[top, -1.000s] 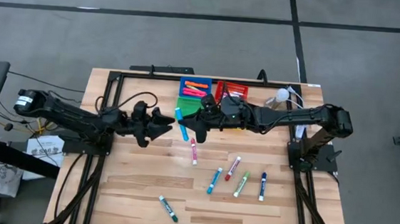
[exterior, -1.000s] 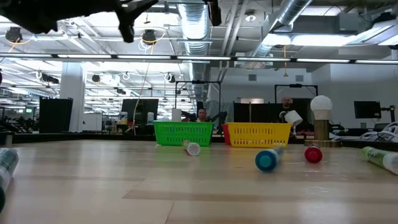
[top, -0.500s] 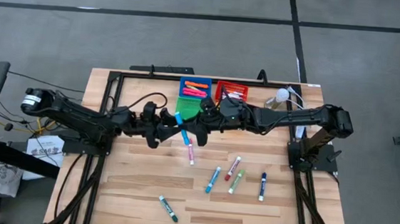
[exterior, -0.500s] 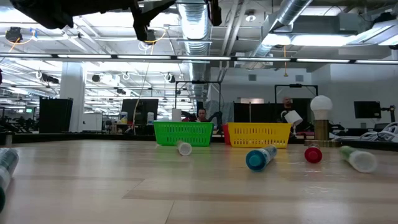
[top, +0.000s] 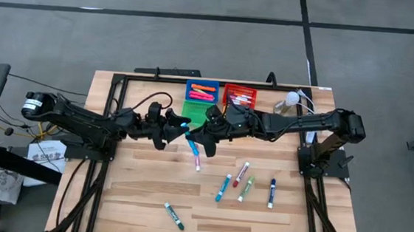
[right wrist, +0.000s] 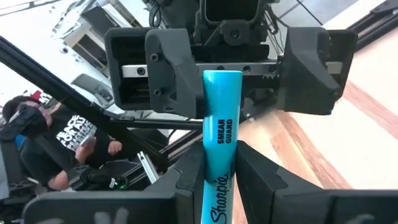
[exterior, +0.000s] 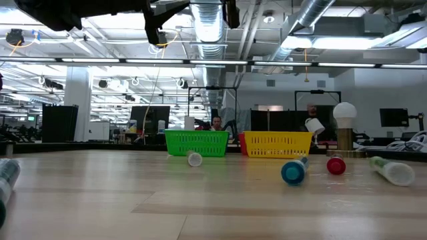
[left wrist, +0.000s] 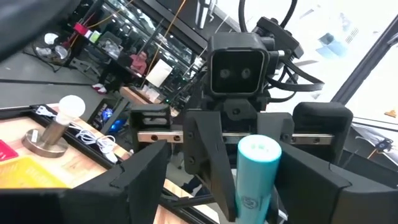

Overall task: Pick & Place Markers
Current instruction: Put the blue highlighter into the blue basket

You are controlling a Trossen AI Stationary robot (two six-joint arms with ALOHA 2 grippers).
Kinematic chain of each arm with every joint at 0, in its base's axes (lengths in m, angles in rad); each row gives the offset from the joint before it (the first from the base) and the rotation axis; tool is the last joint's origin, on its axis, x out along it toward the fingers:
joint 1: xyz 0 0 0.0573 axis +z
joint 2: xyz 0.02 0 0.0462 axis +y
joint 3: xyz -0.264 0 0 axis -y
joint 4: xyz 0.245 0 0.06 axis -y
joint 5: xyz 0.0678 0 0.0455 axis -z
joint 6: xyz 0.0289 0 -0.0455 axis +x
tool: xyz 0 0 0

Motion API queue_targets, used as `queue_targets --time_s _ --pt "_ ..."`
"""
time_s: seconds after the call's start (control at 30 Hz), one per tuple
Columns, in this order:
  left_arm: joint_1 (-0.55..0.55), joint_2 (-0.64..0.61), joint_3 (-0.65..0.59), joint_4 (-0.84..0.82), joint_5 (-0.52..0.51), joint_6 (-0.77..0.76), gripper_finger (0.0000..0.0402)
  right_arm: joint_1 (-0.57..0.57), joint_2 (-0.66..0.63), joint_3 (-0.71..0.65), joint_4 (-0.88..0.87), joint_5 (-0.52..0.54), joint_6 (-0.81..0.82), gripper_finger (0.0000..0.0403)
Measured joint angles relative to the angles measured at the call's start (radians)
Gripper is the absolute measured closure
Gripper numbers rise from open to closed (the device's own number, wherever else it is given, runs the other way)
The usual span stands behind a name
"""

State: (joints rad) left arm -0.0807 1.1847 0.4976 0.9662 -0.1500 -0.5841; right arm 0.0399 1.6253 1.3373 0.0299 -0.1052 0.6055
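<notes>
Bright, even overhead light; ceiling strip lamps glare in the low view. Soft shadows under the arms on the counter. Near fingers blur in wrist views.

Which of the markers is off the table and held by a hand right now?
The light-blue marker, clamped in the right hand and facing the open left hand; the others lie flat on the table.
</notes>
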Motion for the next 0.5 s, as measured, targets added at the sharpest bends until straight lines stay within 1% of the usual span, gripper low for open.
queue_targets --time_s 0.13,0.23,0.37,0.5 --pt "0.0 0.0 0.0 0.0 0.0 -0.003 0.0135 -0.001 0.0 0.0 0.007 0.0 -0.001 0.0337" --pt "0.0 0.0 0.0 0.0 0.0 -0.004 0.0153 -0.002 0.0 0.0 0.007 0.004 -0.002 0.0337" --pt "0.0 0.0 0.0 0.001 0.001 -0.005 0.0202 -0.003 0.0 0.0 0.007 0.007 -0.003 0.0337" --pt "-0.001 0.0 0.0 0.004 0.005 -0.005 0.0263 -0.003 0.0 0.0 0.003 0.011 -0.003 0.0337"
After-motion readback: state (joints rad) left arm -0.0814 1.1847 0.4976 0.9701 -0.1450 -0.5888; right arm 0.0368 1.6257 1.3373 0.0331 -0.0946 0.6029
